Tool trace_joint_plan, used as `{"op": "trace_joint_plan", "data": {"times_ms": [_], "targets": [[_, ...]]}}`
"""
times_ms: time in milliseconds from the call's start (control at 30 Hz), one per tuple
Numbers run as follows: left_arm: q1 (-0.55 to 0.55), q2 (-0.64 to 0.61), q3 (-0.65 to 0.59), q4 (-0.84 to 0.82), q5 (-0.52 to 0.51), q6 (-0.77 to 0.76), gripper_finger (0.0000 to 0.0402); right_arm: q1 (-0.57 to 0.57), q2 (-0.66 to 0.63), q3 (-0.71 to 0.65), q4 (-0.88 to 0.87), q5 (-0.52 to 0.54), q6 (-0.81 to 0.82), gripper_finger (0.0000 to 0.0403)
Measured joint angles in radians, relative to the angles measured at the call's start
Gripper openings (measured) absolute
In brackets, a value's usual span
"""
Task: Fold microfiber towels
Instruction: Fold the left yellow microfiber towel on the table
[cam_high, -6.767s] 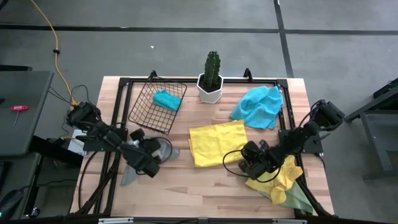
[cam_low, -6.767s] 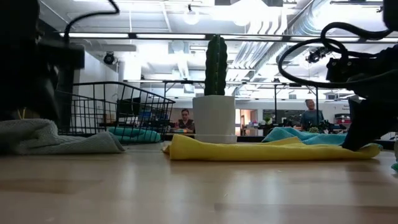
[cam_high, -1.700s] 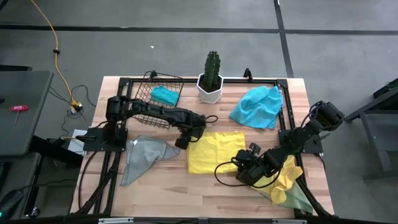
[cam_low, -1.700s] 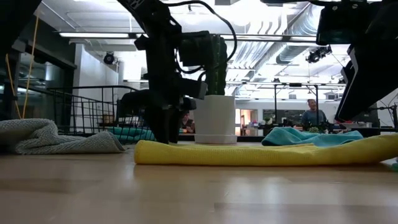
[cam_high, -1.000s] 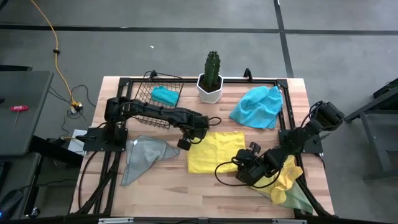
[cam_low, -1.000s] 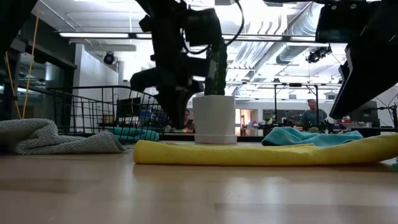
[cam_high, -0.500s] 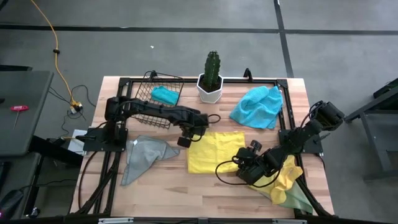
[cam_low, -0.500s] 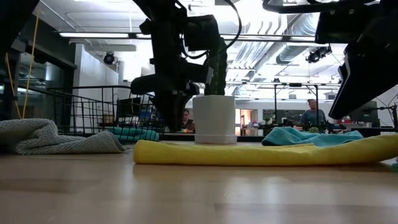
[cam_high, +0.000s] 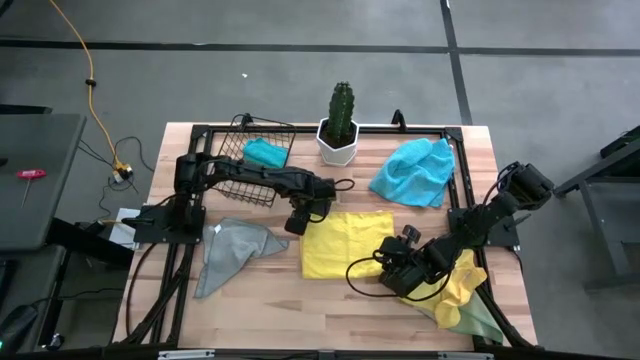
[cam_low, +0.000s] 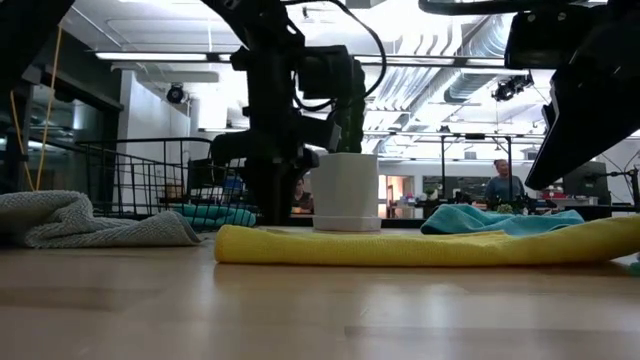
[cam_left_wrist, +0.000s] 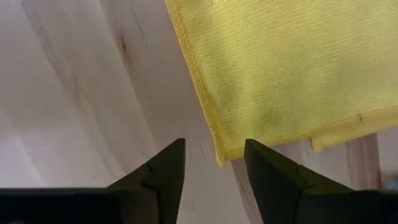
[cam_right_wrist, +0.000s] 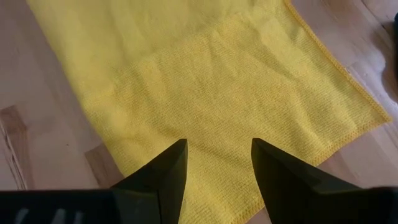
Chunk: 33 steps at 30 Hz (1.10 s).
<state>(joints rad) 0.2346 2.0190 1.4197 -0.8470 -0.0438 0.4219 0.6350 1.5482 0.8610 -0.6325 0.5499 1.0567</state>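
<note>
Folded yellow towel (cam_high: 345, 243) flat on the middle of the wooden table (cam_high: 300, 310), left gripper (cam_high: 297, 222) spread open and empty above its left corner, right gripper (cam_high: 392, 274) open, empty, over its right edge, grey towel (cam_high: 228, 250) crumpled at left

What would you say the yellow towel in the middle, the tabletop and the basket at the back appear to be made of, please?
The yellow towel looks like soft microfiber: a fine looped nap, matte, with a stitched hem. The tabletop seems to be light wood, smooth, with visible grain and plank seams; whether it is sealed is unclear. The basket appears to be thin dark metal wire in an open grid, probably coated.
</note>
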Motion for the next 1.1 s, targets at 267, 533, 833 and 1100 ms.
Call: {"op": "trace_joint_plan", "data": {"times_ms": [267,533,833,1100], "targets": [[0.015,0.0,0.0,-0.007,0.057,0.0,0.0155,0.0,0.0,0.0,0.001,-0.002,-0.008,0.0172],[0.015,0.0,0.0,-0.018,0.06,0.018,0.0154,0.0,0.0,0.001,0.001,-0.005,-0.01,0.0172],[0.014,0.0,0.0,-0.019,0.059,0.019,0.0154,0.0,0.0,0.001,0.001,-0.006,-0.01,0.0172],[0.015,0.059,0.005,-0.023,0.047,0.042,0.0154,0.0,0.0,0.001,0.002,-0.008,-0.01,0.0172]]}}
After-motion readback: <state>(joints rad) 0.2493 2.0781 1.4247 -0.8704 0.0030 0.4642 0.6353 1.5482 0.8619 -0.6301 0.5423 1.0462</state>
